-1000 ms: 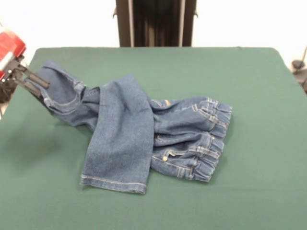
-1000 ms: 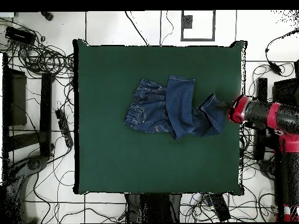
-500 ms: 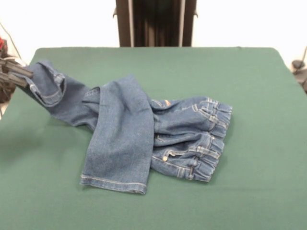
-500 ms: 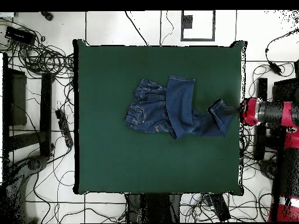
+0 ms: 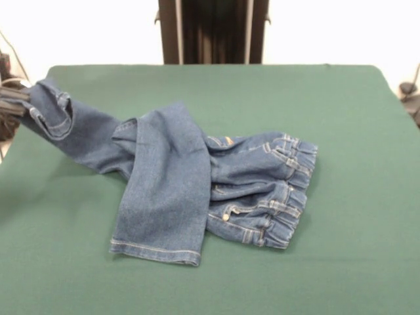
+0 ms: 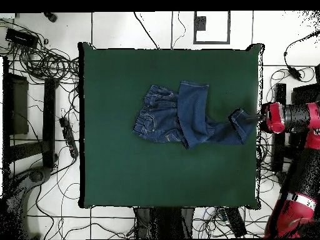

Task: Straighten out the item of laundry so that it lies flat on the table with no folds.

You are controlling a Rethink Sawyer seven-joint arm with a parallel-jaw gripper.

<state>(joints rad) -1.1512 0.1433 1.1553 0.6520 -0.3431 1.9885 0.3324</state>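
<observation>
The small pair of medium-blue denim jeans lies around the middle of the large dark green felt-covered table, with one leg drawn out to the table's side edge, which is the left edge in the front view and the right edge in the overhead view. The red and black arm's gripper sits at that edge with its jaws clenched on the leg's hem, which looks raised off the table (judging from the front view).

Denim like this should be soft and limp, yet fairly heavy and grippy against felt, so it will likely drag rather than slide. Hems and the gathered waistband look like the soundest places to take hold.

The held leg's long axis runs from the centre toward that side edge. The other leg is folded across it, hem pointing to the table's edge nearest the front camera, and the waistband faces the opposite side edge.
</observation>
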